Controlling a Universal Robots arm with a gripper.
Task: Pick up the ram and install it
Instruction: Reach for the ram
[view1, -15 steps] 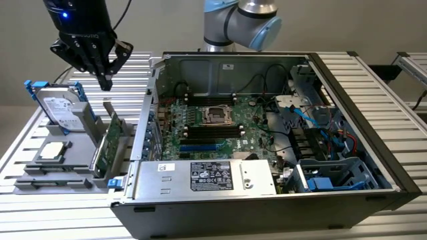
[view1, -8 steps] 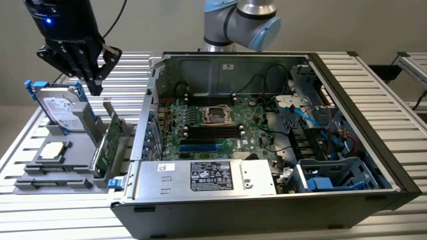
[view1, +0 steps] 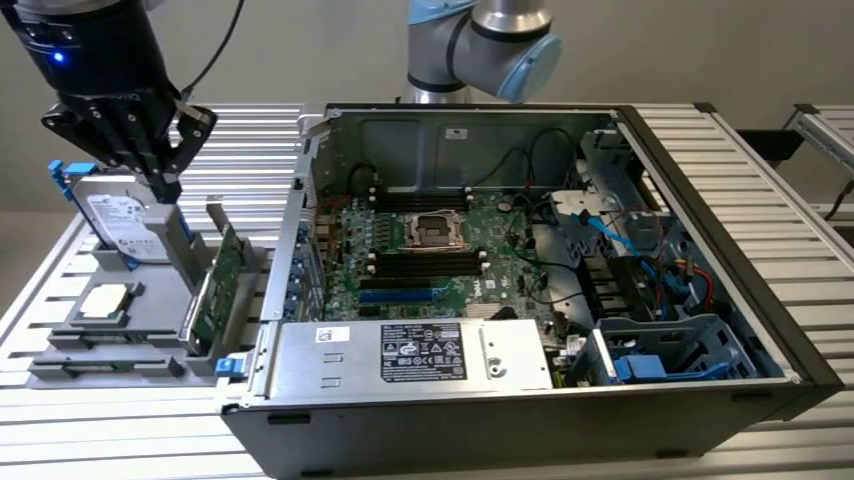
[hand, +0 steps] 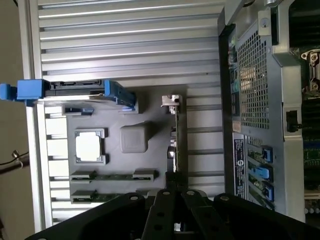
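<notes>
Ram (hand: 114, 176): a thin green stick standing on edge between two grey holders on the grey fixture tray (hand: 150, 107), not yet picked up.
Neighbour: a second stick (hand: 95, 196) of the same kind sits parallel, just beside the first and closer to the tray's edge.
Place on tray: the end opposite the hard drive (view1: 120, 215), with the processor chip (view1: 107, 300) between drive and sticks; in the exterior view this is the tray's near end.
Long axis: across the tray, at right angles to the upright expansion card (view1: 214, 290).
Gripper (view1: 167, 190): fingers pressed together, nothing between them.
Gripper position: raised above the tray, over the hard-drive end by the exterior view, apart from everything on it.
Direction to target: from the fingertips the stick lies down and toward the exterior view's near side, past the chip; one end of it comes close to the card.
Destination: the black memory slots (view1: 420, 265) on the motherboard (view1: 387, 290) inside the open computer case (view1: 694, 200), toward the exterior view's right of the tray.
Progress: approach only, judging by the empty grip.
</notes>
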